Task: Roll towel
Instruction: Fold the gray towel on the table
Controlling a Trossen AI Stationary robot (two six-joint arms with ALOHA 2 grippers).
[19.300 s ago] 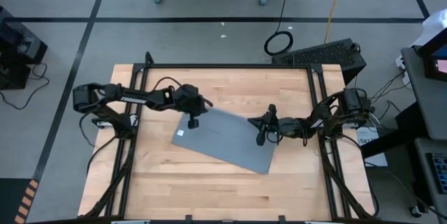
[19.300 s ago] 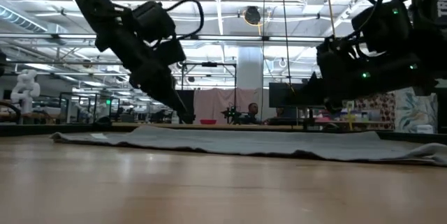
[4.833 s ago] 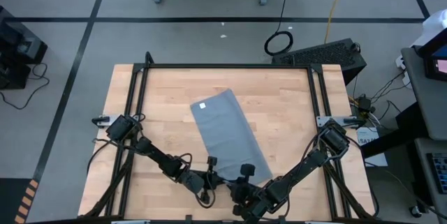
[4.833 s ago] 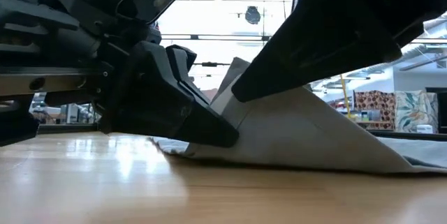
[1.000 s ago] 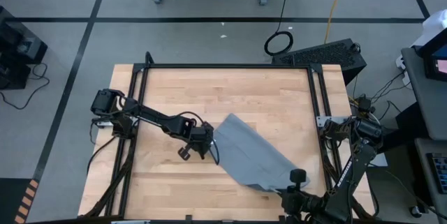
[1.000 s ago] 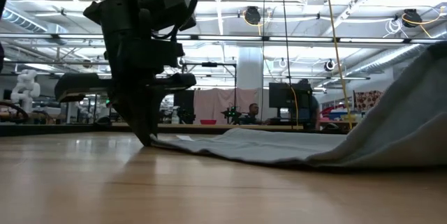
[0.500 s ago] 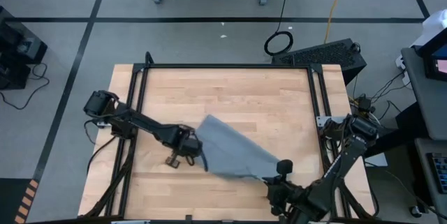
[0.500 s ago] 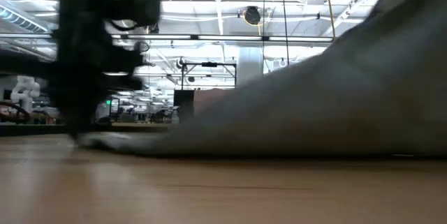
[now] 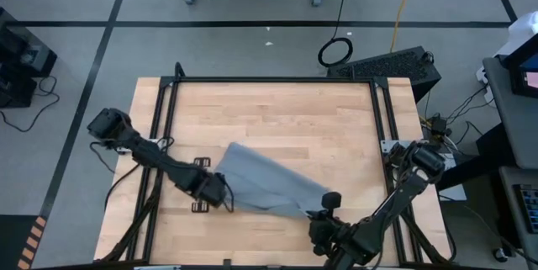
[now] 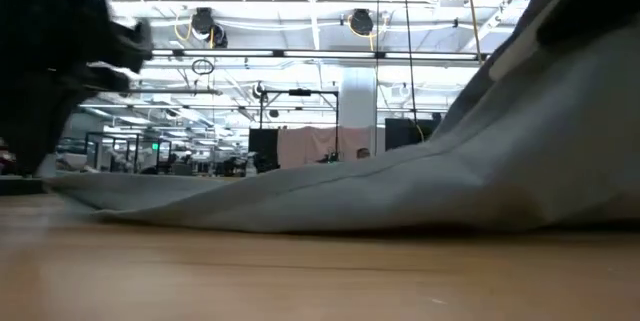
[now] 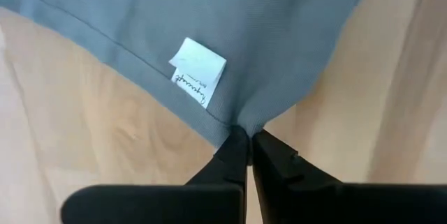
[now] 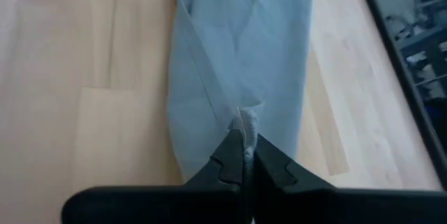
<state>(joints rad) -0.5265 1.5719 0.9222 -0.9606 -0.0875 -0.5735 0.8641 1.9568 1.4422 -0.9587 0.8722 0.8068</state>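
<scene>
The grey-blue towel (image 9: 269, 182) lies slantwise on the wooden table, nearer the front edge, with a white label (image 11: 199, 81) by one corner. My left gripper (image 9: 224, 197) is shut on the towel's left corner. My right gripper (image 9: 321, 211) is shut on its right near end. In the low view the towel (image 10: 400, 196) rests on the wood along its middle and climbs steeply to the right, toward my right gripper. My left gripper pinches the towel's corner (image 11: 241, 123) beside the white label between its two fingers. The fingers point straight down from above. The cloth spreads away from the pinch, pulled into a small pucker there. My right gripper pinches a bunched end of the towel (image 12: 246, 123) between its two fingers; several layers are gathered there. The fingers slant down from the table's near right. That end is lifted, and the cloth slopes down from it onto the table.
Black frame rails (image 9: 168, 102) run along the table's left, right and far edges. Bare wood (image 9: 277, 110) fills the far half of the table. A black case (image 9: 395, 64) and cables lie on the floor beyond the far edge.
Both grippers have gone toward the table's left edge, staying shut on the towel, and my left gripper has also come nearer the front edge and rolled about its own axis. The towel has been dragged leftward along the table, its right end held raised.
</scene>
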